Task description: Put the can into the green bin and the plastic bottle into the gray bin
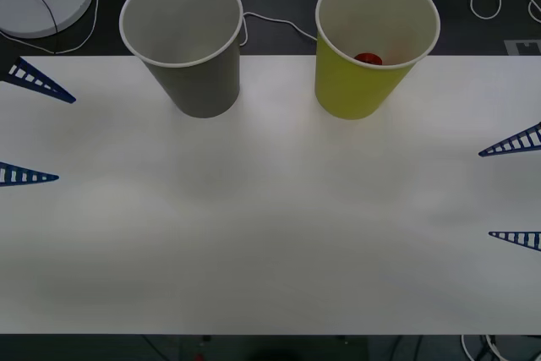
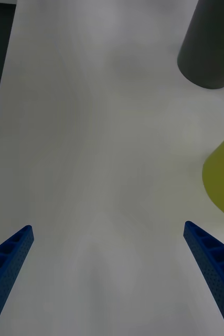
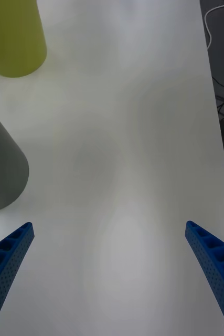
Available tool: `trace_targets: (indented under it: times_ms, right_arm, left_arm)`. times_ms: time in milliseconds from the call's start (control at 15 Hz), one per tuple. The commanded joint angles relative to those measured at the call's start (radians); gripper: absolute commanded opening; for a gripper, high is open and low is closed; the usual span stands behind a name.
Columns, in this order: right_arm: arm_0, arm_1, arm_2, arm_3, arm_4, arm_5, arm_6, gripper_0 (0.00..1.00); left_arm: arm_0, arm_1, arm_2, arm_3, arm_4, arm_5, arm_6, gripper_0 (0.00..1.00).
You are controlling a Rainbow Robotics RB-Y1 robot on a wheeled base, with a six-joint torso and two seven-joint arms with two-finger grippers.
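The can (image 1: 368,58) lies inside the green bin (image 1: 355,90), far right; the gray bin (image 1: 199,82) stands far left. My left gripper (image 1: 30,128) and right gripper (image 1: 514,189) spread wide, empty; the bins look light, tippable

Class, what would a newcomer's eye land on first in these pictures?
Two big paper cups at the table's far edge: the gray bin on the robot's left, the green bin on its right. Something red, probably the can, peeks from inside the green bin. The left gripper and right gripper wait open at the table's sides.
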Motion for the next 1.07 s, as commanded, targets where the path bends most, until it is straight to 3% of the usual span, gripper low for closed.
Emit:
trace_targets:
  times_ms: [67,600,1067]
  right_arm:
    - [0.0,0.0,0.0,0.0,0.0,0.0,0.0,1.0]
    - [0.0,0.0,0.0,0.0,0.0,0.0,0.0,1.0]
    - [0.0,0.0,0.0,0.0,0.0,0.0,0.0,1.0]
  left_arm:
    - [0.025,-0.031,0.001,0.039,0.002,-0.001,-0.073,1.0]
    - [0.1,-0.098,0.045,0.027,-0.045,-0.003,-0.13,1.0]
    - [0.1,-0.098,0.049,0.026,-0.068,-0.027,-0.151,1.0]
